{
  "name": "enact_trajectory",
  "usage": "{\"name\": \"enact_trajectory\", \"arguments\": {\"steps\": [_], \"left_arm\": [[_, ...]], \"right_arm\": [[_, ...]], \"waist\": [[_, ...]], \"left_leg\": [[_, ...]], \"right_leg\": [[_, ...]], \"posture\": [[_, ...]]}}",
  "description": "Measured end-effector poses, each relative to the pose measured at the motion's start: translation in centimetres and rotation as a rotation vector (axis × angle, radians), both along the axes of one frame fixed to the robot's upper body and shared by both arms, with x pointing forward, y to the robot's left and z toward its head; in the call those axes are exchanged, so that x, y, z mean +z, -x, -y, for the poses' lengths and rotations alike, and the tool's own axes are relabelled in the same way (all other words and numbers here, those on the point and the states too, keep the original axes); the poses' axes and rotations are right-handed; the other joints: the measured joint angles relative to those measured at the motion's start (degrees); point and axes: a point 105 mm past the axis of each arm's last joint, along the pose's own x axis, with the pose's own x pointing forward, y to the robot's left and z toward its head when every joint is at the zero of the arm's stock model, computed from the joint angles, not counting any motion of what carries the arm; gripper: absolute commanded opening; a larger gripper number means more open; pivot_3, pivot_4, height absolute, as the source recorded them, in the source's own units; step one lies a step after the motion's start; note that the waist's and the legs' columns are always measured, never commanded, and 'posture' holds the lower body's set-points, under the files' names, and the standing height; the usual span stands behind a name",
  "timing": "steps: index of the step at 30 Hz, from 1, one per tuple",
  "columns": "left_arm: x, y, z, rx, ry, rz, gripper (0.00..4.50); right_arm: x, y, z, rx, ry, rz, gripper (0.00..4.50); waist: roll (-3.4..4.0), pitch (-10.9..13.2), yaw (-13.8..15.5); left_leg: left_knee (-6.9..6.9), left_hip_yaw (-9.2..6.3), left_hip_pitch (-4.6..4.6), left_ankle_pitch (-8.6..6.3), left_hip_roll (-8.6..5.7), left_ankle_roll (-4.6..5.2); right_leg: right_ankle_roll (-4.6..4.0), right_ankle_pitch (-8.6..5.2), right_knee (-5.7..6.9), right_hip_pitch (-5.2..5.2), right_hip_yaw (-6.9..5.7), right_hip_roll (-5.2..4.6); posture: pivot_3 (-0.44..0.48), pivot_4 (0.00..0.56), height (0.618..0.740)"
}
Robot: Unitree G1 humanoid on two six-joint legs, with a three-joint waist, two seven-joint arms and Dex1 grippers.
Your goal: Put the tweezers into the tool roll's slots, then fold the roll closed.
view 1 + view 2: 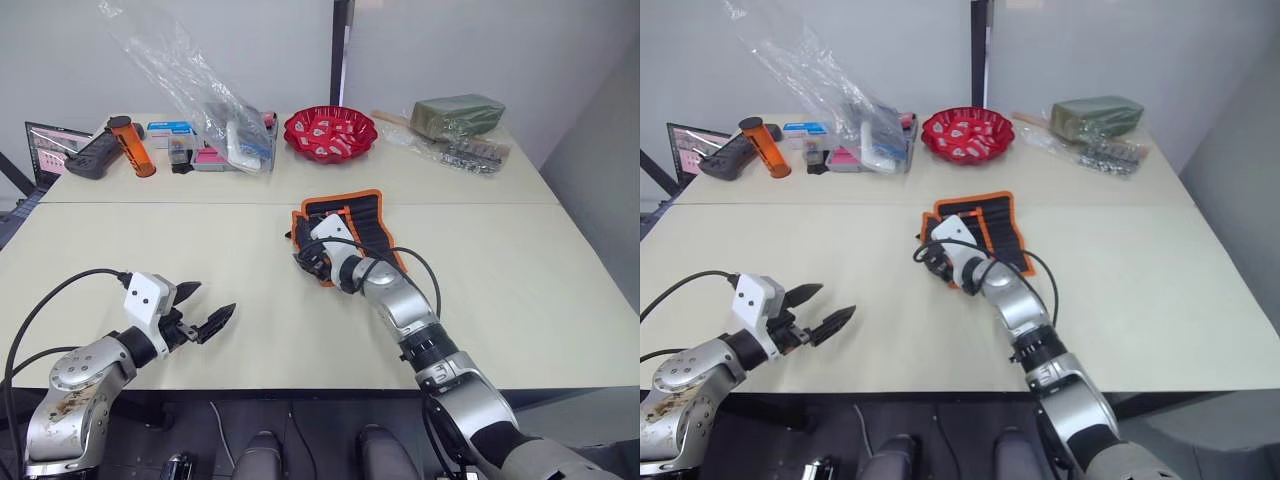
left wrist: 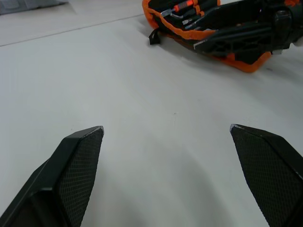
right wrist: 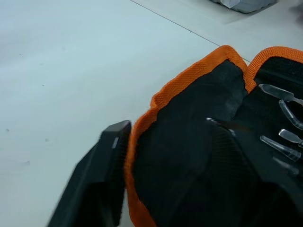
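Note:
The tool roll [image 1: 355, 222] lies at the table's middle, black with orange trim, partly folded. Several slim tweezers [image 3: 280, 93] sit in its slots [image 3: 265, 156], with only their pale tips showing. My right gripper [image 1: 312, 258] is at the roll's near left end, closing on the orange-edged flap [image 3: 189, 156]. The flap's edge is between the gripper's fingers. One finger [image 3: 102, 165] shows beside the trim and the other against the fabric. My left gripper [image 1: 210, 300] hovers open over bare table at the near left, well apart from the roll [image 2: 208, 28].
Along the far edge stand a red bowl [image 1: 330, 132], a clear plastic bag [image 1: 205, 100] over small boxes, an orange bottle [image 1: 131, 146], a black controller [image 1: 92, 155] and a green package [image 1: 457, 113]. A seam [image 1: 150, 203] crosses the tabletop.

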Motion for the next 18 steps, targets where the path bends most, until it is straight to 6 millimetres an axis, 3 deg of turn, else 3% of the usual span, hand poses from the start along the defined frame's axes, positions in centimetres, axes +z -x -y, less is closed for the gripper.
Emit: {"name": "enact_trajectory", "arguments": {"steps": [4,5,11,18], "left_arm": [[0.0,0.0,-0.3,0.010,-0.014,0.002,4.50],[-0.1,0.1,-0.4,0.013,-0.022,-0.002,4.50],[-1.5,0.5,-1.3,0.035,-0.045,-0.037,4.50],[-1.8,0.8,-2.4,0.026,-0.110,-0.054,4.50]], "right_arm": [[-0.3,-0.3,-0.5,0.009,0.005,-0.009,0.17],[-0.6,-0.2,-0.8,0.020,0.009,-0.018,0.03],[-0.6,0.2,-1.8,0.100,0.001,-0.011,0.03],[-0.8,3.2,-5.9,0.338,0.015,0.007,0.03]], "waist": [[0.00,0.0,-0.1],[0.01,0.0,-0.1],[0.03,0.0,-0.2],[0.06,0.0,-0.6]], "left_leg": [[-0.01,0.00,0.01,0.00,0.00,0.00],[-0.02,0.01,0.03,0.00,0.00,0.00],[-0.05,0.01,0.03,0.00,0.02,0.00],[-0.15,0.06,0.09,0.00,0.11,0.00]], "right_leg": [[-0.01,0.00,0.00,0.00,0.00,0.00],[-0.01,0.00,0.01,0.00,0.00,0.00],[-0.03,-0.01,0.01,-0.02,0.00,0.02],[-0.07,-0.03,0.07,-0.11,-0.01,0.09]], "posture": [[0.000,0.150,0.740],[0.000,0.150,0.740],[0.000,0.150,0.740],[0.000,0.150,0.740]]}}
